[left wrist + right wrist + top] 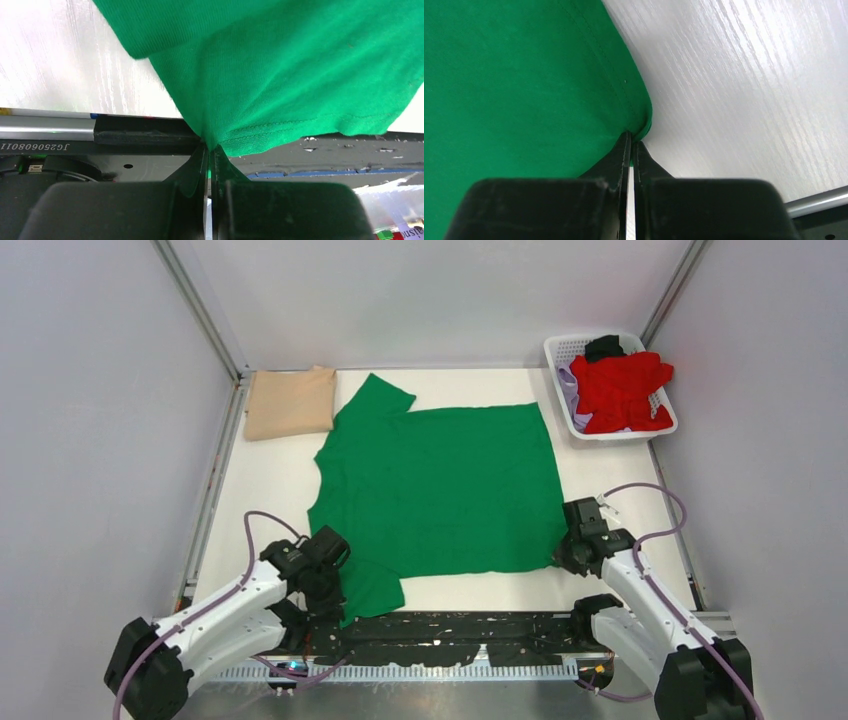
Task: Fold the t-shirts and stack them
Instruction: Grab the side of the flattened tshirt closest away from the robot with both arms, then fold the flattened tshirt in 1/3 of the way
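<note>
A bright green t-shirt [440, 490] lies spread flat across the middle of the table. My left gripper [330, 575] is shut on its near left sleeve, and the left wrist view shows the green cloth [280, 75] pinched between the fingertips [209, 147]. At the shirt's near right corner my right gripper [570, 550] is shut on the hem, the corner [639, 120] caught at the closed tips [631, 140]. A folded tan t-shirt [290, 400] rests at the far left. A red t-shirt [620, 390] is heaped in the basket over lilac and black garments.
The white lattice basket [560, 350] stands at the far right corner. Grey walls with metal posts close in the table on three sides. A black mounting rail [460, 635] runs along the near edge between the arm bases.
</note>
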